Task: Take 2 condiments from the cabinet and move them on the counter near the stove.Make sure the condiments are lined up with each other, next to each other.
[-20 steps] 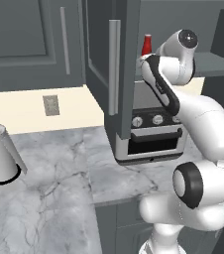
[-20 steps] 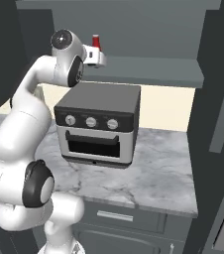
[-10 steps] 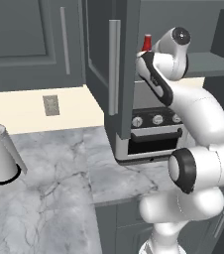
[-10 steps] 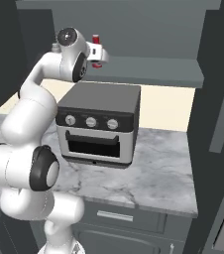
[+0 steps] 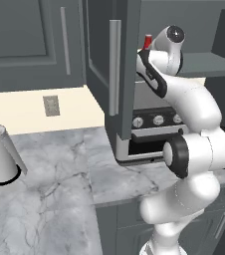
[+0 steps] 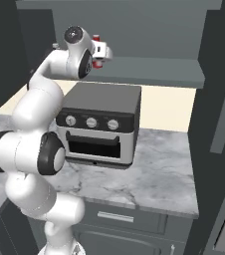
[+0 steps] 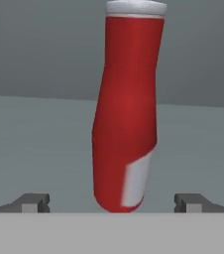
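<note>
On the cabinet shelf [image 6: 154, 69], our open tool [image 7: 111, 201] is just short of the red bottle [image 7: 126, 109]; we should close squarely, midway up.

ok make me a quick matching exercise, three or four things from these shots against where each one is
Things:
1. red squeeze bottle
2. toaster oven
3. paper-towel roll
4. hand

Places:
a. on the marble counter, under the shelf
b. on the counter far left in the left base view
c. open, fingers just short of the bottle
d. upright on the cabinet shelf

Pairs: 1-d, 2-a, 3-b, 4-c
</note>
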You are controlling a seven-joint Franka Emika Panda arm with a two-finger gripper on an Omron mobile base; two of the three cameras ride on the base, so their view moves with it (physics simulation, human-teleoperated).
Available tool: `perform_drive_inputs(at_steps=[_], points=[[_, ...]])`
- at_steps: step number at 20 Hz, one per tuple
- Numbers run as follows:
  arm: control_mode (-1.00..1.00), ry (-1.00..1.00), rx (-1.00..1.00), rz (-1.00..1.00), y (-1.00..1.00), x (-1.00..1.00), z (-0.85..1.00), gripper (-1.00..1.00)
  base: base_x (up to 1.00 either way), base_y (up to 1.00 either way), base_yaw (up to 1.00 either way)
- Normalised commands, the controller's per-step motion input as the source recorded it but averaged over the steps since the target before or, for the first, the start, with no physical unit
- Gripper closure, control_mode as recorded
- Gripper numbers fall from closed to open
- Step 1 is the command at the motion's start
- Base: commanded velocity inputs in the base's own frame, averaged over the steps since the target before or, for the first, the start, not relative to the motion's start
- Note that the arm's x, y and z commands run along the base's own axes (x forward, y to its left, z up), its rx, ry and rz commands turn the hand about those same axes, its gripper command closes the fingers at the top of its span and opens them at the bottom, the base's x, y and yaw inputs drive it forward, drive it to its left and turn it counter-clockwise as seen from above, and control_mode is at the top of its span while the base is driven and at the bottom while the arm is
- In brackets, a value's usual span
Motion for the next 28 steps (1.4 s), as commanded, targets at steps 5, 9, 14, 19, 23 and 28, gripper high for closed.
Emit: perform_drive_inputs(at_steps=[5, 9, 14, 19, 23, 28], points=[[-1.0, 0.0, 0.0, -0.01, -0.03, 0.31, 0.0, -1.0, 0.0, 0.0, 0.0], [-1.0, 0.0, 0.0, -0.01, 0.0, 0.28, 0.0, -1.0, 0.0, 0.0, 0.0], [-1.0, 0.0, 0.0, -0.01, 0.0, 0.16, 0.0, -1.0, 0.0, 0.0, 0.0], [-1.0, 0.0, 0.0, 0.0, 0.0, 0.0, 0.0, -1.0, 0.0, 0.0, 0.0], [-1.0, 0.0, 0.0, 0.0, 0.0, 0.0, 0.0, 1.0, 0.0, 0.0, 0.0], [-1.0, 0.0, 0.0, 0.0, 0.0, 0.0, 0.0, 1.0, 0.0, 0.0, 0.0]])
